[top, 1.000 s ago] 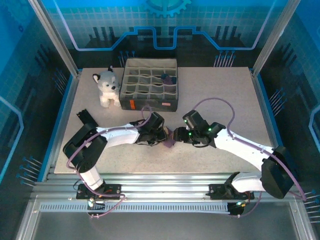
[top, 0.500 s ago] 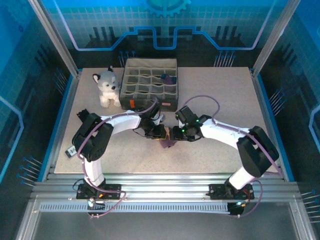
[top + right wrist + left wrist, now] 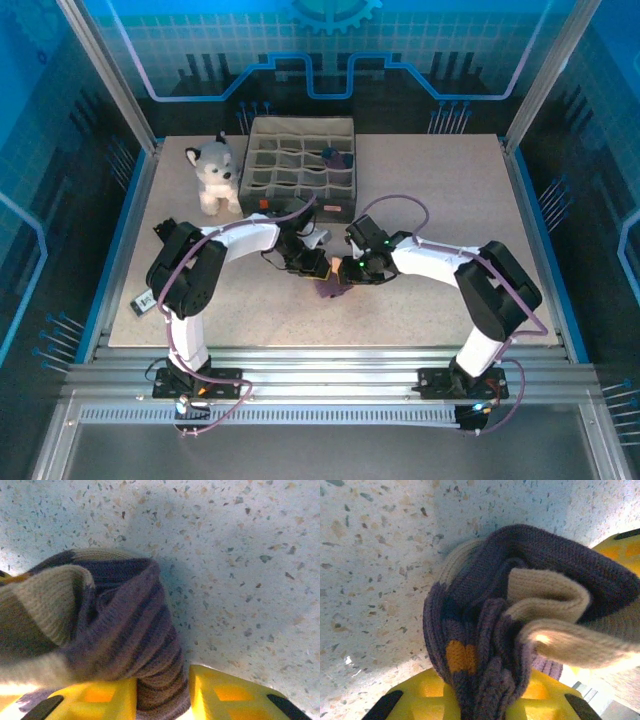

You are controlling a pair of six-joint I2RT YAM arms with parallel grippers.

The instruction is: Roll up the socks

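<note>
The socks (image 3: 328, 287) form one bunched purple bundle on the speckled table (image 3: 450, 200), near its middle and toward your side. In the left wrist view, the socks (image 3: 490, 630) show folded tan parts and a small orange patch.

The left gripper (image 3: 312, 268) meets the bundle from the left. Its yellow fingers (image 3: 420, 702) are clamped on the knit. The right gripper (image 3: 345, 272) meets it from the right, and its fingers (image 3: 225, 695) pinch a purple fold (image 3: 115, 630) that fills the gap between them.

Farther back stands a grey divided organizer box (image 3: 300, 165). A plush husky (image 3: 213, 175) sits just beside its left wall.
</note>
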